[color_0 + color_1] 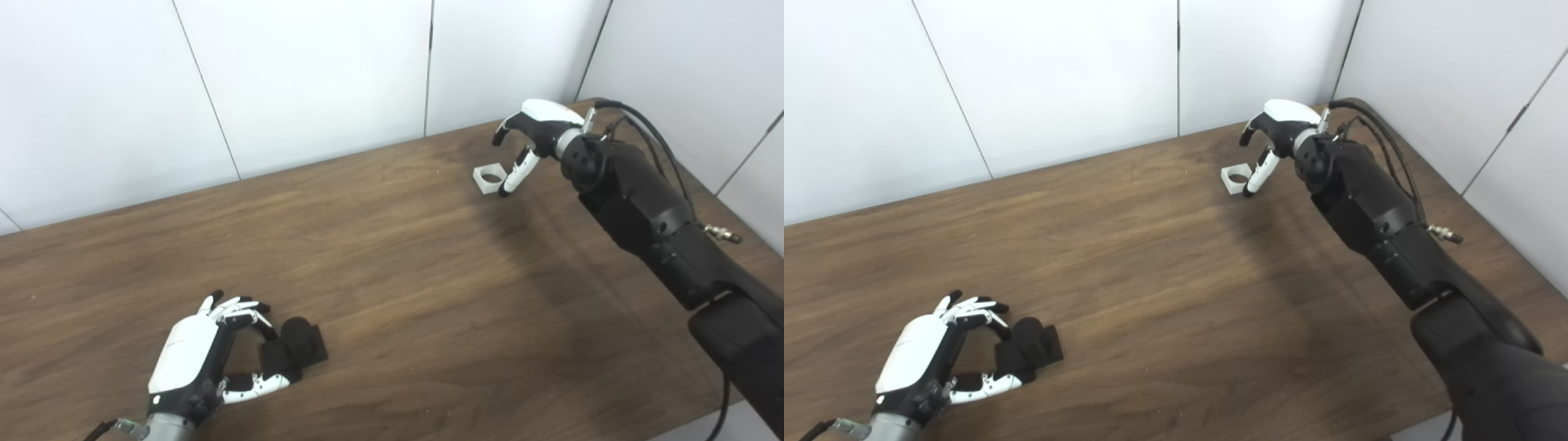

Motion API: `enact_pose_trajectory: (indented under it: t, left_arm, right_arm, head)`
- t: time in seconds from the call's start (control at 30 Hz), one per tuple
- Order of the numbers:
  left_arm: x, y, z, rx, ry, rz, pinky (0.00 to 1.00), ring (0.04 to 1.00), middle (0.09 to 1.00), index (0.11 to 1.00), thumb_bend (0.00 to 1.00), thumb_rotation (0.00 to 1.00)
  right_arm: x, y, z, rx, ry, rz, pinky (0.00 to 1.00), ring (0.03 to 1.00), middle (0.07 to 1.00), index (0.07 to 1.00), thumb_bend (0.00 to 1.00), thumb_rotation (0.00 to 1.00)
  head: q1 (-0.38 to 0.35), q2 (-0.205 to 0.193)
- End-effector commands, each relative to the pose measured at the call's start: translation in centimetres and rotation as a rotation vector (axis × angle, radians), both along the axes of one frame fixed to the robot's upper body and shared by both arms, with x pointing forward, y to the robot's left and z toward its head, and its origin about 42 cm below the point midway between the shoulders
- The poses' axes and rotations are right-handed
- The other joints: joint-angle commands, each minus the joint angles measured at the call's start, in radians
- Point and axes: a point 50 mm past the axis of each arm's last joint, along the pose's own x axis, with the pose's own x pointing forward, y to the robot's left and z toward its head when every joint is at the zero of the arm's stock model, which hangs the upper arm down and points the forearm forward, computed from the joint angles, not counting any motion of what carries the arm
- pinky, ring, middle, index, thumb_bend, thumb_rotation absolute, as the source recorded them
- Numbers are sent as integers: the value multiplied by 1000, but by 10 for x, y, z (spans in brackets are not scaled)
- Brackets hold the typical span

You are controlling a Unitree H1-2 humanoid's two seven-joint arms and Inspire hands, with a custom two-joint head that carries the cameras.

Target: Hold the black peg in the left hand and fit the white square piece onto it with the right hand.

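The black peg [300, 346], a round stub on a square base, lies on the wooden table [392, 275] at the near left. My left hand [211, 355] curls around it, fingers and thumb apart and touching its left side, without lifting it. The white square piece [489, 178] with a round hole lies flat at the far right. My right hand [530, 144] hovers just right of it, fingers apart, thumb tip beside its right edge. The piece [1236, 178], the right hand [1274, 138] and the peg [1029, 352] also show in the right eye view.
White wall panels [306, 79] stand close behind the table's far edge. The right forearm [649, 226] with cables stretches across the table's right side. The table's front edge [674, 422] is near at the bottom right.
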Motion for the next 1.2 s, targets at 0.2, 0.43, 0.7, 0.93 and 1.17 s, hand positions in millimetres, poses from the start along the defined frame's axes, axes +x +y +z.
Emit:
enact_pose_trajectory:
  t: [0.2, 0.43, 0.7, 0.93, 1.17]
  left_arm:
    - [-4, 8, 2, 19, 12, 15, 1000, 848, 764, 484, 522, 49]
    - [-9, 8, 4, 24, 26, 15, 1000, 849, 761, 484, 522, 49]
    - [-10, 9, 3, 25, 28, 13, 1000, 851, 759, 484, 522, 49]
    - [-10, 8, 5, 19, 29, 17, 1000, 850, 760, 484, 522, 48]
    - [-11, 9, 4, 23, 29, 15, 1000, 851, 760, 484, 522, 48]
  right_arm:
    - [3, 1, 16, -14, -73, 4, 979, 985, 916, 733, 878, 192]
    - [4, 3, 10, -6, -63, 4, 985, 987, 919, 726, 871, 190]
    - [3, 3, 6, -8, -59, 2, 980, 986, 916, 703, 864, 186]
    - [2, 0, 2, -14, -63, 3, 959, 985, 913, 682, 841, 175]
    - [2, -3, 1, -28, -58, -6, 954, 983, 910, 662, 830, 184]
  head:
    - [6, 4]
    - [14, 11]
    - [12, 14]
    - [15, 16]
    - [17, 17]
